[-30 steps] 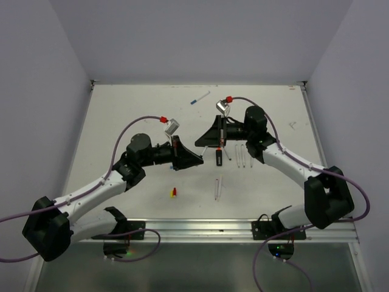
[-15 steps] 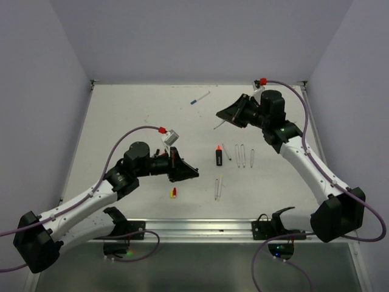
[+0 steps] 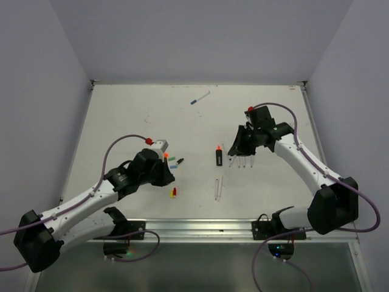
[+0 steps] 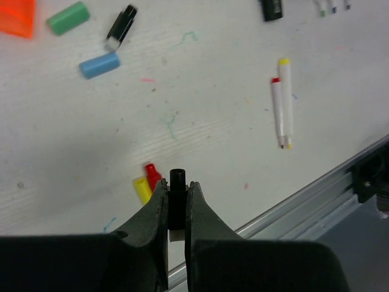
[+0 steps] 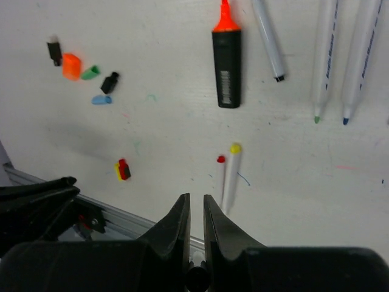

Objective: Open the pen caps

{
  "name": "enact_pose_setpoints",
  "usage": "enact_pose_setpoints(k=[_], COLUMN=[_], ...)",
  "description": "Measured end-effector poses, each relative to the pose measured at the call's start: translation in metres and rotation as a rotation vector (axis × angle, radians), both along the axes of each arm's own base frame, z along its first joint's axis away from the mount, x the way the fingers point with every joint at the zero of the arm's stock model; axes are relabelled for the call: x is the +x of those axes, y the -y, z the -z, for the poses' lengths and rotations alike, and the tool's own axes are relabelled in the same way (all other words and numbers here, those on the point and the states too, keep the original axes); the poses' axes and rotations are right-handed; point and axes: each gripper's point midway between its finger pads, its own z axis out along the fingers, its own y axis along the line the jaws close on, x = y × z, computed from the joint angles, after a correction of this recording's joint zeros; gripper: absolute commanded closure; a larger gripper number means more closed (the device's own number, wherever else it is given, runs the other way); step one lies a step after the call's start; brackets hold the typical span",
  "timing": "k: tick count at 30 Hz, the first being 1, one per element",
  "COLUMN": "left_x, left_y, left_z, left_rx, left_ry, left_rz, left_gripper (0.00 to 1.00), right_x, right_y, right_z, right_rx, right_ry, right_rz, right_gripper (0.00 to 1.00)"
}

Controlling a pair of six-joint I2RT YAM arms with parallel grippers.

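The surface point(image 3: 121, 121) is matte white and scuffed, with faint ink marks. The left end effector point(image 4: 177, 186) is pinched on a black cap point(image 4: 177, 177), a smooth little plastic tube standing in line with the fingers. The right end effector point(image 5: 196, 202) is down to a thin slit with something small and dark in it, hovering over the pen row.

The highlighter point(image 5: 227, 64) is a chunky black block with its orange tip bare. Beside it lie thin pale pens point(image 5: 322, 55), tips out, and two more point(image 4: 281, 103) sit side by side nearer the rail.

My guess is the held cap just needs dropping. The loose pile of orange cap point(image 4: 15, 15), green cap point(image 4: 67, 17) and blue cap point(image 4: 99, 64) lies ahead of the left fingers. The red cap point(image 4: 152, 175) and yellow cap point(image 4: 141, 188) show just beside the tips.

Only the far pen point(image 3: 200, 96) looks capped. It lies diagonally, blue end toward the left side, and the right arm seems a bit nearer.
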Motion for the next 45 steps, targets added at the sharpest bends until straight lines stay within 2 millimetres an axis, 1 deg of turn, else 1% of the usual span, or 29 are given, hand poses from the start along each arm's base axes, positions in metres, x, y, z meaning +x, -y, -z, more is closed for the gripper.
enact_pose_setpoints(k=[1, 2, 3, 4, 5, 8, 10, 13, 16, 17, 19, 20, 22, 28, 30, 31, 33, 37, 38, 42, 43, 45], left_x=[-0.003, -0.006, -0.008, -0.011, -0.014, -0.019, -0.023, -0.027, -0.032, -0.032, -0.033, -0.033, -0.031, -0.028, -0.03, -0.031, -0.03, -0.028, -0.027, -0.025, -0.024, -0.018], left_y=[-0.006, -0.011, -0.014, -0.018, -0.021, -0.026, -0.029, -0.029, -0.028, -0.027, -0.024, -0.023, -0.02, -0.018, -0.02, -0.021, -0.021, -0.023, -0.024, -0.03, -0.032, -0.033], left_z=[0.01, 0.019, 0.026, 0.033, 0.039, 0.051, 0.058, 0.069, 0.079, 0.082, 0.085, 0.086, 0.086, 0.086, 0.089, 0.09, 0.088, 0.087, 0.087, 0.086, 0.084, 0.075], left_rx=[0.022, 0.037, 0.046, 0.057, 0.065, 0.067, 0.066, 0.052, 0.043, 0.04, 0.034, 0.03, 0.019, 0.001, 0.002, 0.003, -0.009, -0.009, -0.008, 0.019, 0.032, 0.05], left_ry=[-0.015, -0.027, -0.039, -0.049, -0.06, -0.08, -0.097, -0.121, -0.153, -0.162, -0.174, -0.178, -0.177, -0.178, -0.187, -0.189, -0.187, -0.177, -0.176, -0.165, -0.162, -0.137], left_rz=[-0.014, -0.026, -0.034, -0.042, -0.048, -0.073, -0.086, -0.097, -0.101, -0.101, -0.098, -0.098, -0.1, -0.119, -0.131, -0.136, -0.15, -0.17, -0.174, -0.197, -0.203, -0.209], left_gripper=[1.0, 1.0, 1.0, 1.0, 1.0, 0.99, 0.96, 0.94, 0.93, 0.87, 0.85, 0.81, 0.81, 0.72, 0.63, 0.61, 0.57, 0.55, 0.53, 0.5, 0.49, 0.46], right_x=[-0.007, -0.018, -0.029, -0.035, -0.045, -0.071, -0.085, -0.095, -0.095, -0.093, -0.09, -0.089, -0.088, -0.087, -0.086, -0.087, -0.087, -0.088, -0.089, -0.089, -0.089, -0.089], right_y=[0.003, 0.007, 0.011, 0.013, 0.015, 0.02, 0.02, 0.017, 0.013, 0.012, 0.009, 0.008, 0.007, 0.003, 0.003, 0.003, 0.002, -0.001, -0.002, -0.006, -0.007, -0.008], right_z=[0.006, 0.017, 0.029, 0.035, 0.045, 0.068, 0.078, 0.087, 0.092, 0.094, 0.101, 0.104, 0.11, 0.12, 0.124, 0.125, 0.129, 0.135, 0.136, 0.136, 0.135, 0.135], right_rx=[-0.011, -0.026, -0.037, -0.043, -0.047, -0.062, -0.066, -0.055, -0.037, -0.034, -0.033, -0.032, -0.035, -0.03, -0.032, -0.034, -0.038, -0.04, -0.04, -0.031, -0.028, -0.025], right_ry=[-0.017, -0.05, -0.082, -0.101, -0.132, -0.209, -0.241, -0.262, -0.263, -0.266, -0.276, -0.283, -0.298, -0.325, -0.334, -0.337, -0.346, -0.361, -0.362, -0.356, -0.354, -0.352], right_rz=[-0.007, -0.016, -0.021, -0.024, -0.029, -0.043, -0.057, -0.075, -0.079, -0.081, -0.083, -0.085, -0.086, -0.097, -0.097, -0.1, -0.104, -0.115, -0.12, -0.136, -0.138, -0.14], right_gripper=[1.0, 1.0, 1.0, 1.0, 1.0, 1.0, 0.99, 0.96, 0.93, 0.91, 0.9, 0.89, 0.88, 0.83, 0.81, 0.8, 0.79, 0.75, 0.73, 0.72, 0.71, 0.69])
